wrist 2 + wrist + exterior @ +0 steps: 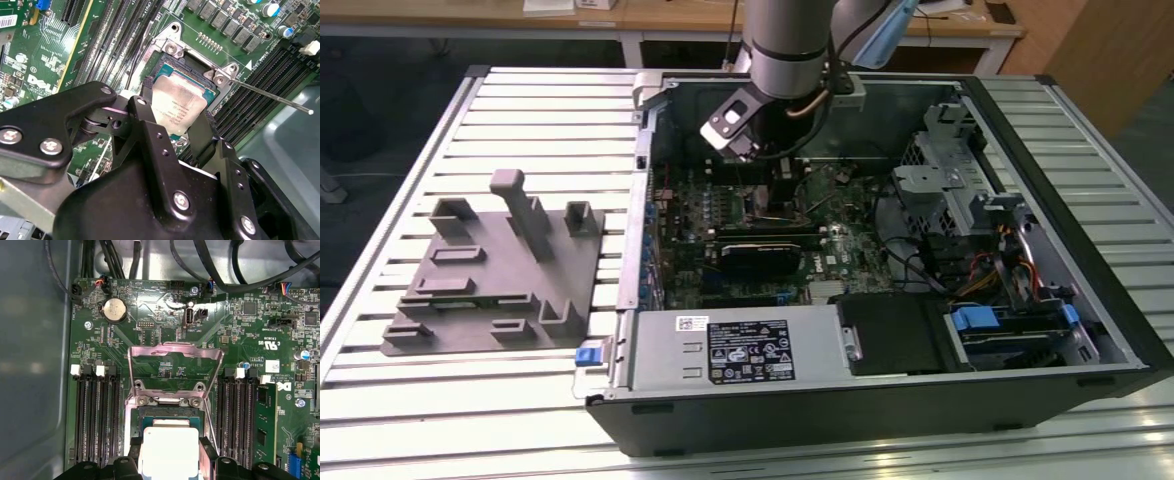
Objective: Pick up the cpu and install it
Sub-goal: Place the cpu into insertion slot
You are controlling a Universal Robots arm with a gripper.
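The cpu (pixel 179 105), a small square chip with a pale silver top, sits between my two black fingers (pixel 148 107), directly over the open socket (pixel 186 67) on the green motherboard. In the first wrist view the cpu (pixel 170 447) covers most of the socket (pixel 170 412), and the hinged load plate (pixel 175 357) stands raised beyond it. My gripper (pixel 175 117) is shut on the cpu's two opposite edges. I cannot tell whether the chip rests in the socket or hangs just above it. In the exterior view my gripper (pixel 778 185) reaches down inside the computer case (pixel 1121 330).
The thin socket lever (pixel 270 95) sticks out to one side. Memory slots (pixel 95 415) flank the socket on both sides. A black ribbed part (pixel 767 250) lies mid-board, with the power supply (pixel 734 345) nearer the front. A grey moulded tray (pixel 494 270) stands on the slatted table at the exterior view's left.
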